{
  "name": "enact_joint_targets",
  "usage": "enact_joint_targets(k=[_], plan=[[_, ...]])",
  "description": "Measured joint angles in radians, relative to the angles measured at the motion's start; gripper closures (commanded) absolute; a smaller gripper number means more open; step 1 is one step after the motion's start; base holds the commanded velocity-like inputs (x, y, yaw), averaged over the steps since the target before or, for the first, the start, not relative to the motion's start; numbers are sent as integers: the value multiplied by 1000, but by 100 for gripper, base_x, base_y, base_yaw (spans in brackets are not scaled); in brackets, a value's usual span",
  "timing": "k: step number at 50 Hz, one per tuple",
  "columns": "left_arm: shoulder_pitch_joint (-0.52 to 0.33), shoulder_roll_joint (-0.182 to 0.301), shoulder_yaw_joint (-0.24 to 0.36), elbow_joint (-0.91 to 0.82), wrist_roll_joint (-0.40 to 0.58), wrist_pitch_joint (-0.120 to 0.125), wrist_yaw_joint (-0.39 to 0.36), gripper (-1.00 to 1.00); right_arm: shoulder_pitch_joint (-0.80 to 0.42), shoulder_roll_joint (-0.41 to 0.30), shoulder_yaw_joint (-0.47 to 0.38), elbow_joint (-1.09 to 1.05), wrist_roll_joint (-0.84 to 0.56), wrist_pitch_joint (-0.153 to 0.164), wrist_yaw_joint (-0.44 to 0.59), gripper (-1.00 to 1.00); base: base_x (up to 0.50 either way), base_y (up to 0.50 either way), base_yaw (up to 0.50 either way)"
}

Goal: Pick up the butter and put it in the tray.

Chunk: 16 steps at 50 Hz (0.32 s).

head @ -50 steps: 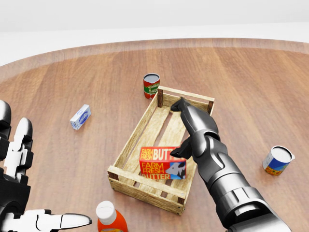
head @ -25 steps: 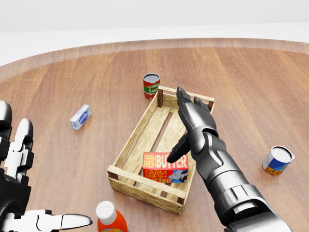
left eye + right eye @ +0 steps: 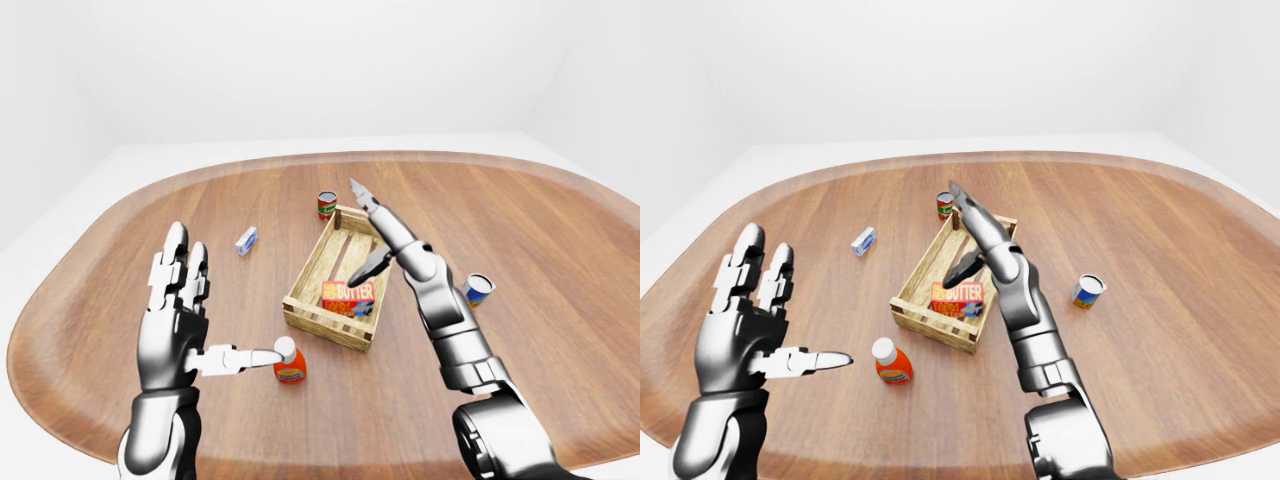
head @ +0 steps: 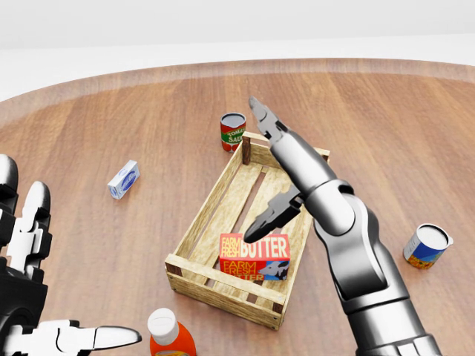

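- Your right hand (image 4: 278, 159), a grey metal three-finger hand, hangs above the slatted wooden tray (image 4: 194, 228) with its fingers spread wide and holding nothing.
- Two of its fingers (image 4: 261, 115) stretch straight toward the tray's far end in the head view, while the dark thumb (image 4: 272, 213) points down toward the butter without touching it.
- Lying inside the tray is the red and white butter box (image 4: 254, 256), printed "FARM FRESH BUTTER", at the tray's near end in the head view, resting on the slats with its printed face tilted up toward you.
- Your left hand (image 3: 178, 325), white and grey metal, is raised well to the left of the tray, palm open, fingers upright and apart, thumb pointing toward the tray; it grips nothing.
- An orange plastic bottle with a white cap (image 4: 168, 334) stands just below the tray's near left corner in the head view; in the left-eye view your left thumb tip looks level with its cap, though you cannot tell whether they touch.
- A red-labelled tin can (image 4: 232, 132) stands upright just beyond the tray's far left corner.
- A small blue and white carton (image 4: 123, 179) lies flat well to the left of the tray.
- A blue and yellow tin can (image 4: 427, 246) stands upright well to the right of the tray.
- Everything rests on a broad rounded brown wooden table (image 3: 560, 250).
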Motion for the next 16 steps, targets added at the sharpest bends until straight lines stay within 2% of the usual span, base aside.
enact_joint_targets(k=[9,16], plan=[[0,0,0,1,0,0,1,-100,257,26,30,-537,14,0,105,-100,0,0,0],[1,0,-1,1,1,0,1,-100,453,57,67,-903,15,0,111,-100,0,0,0]])
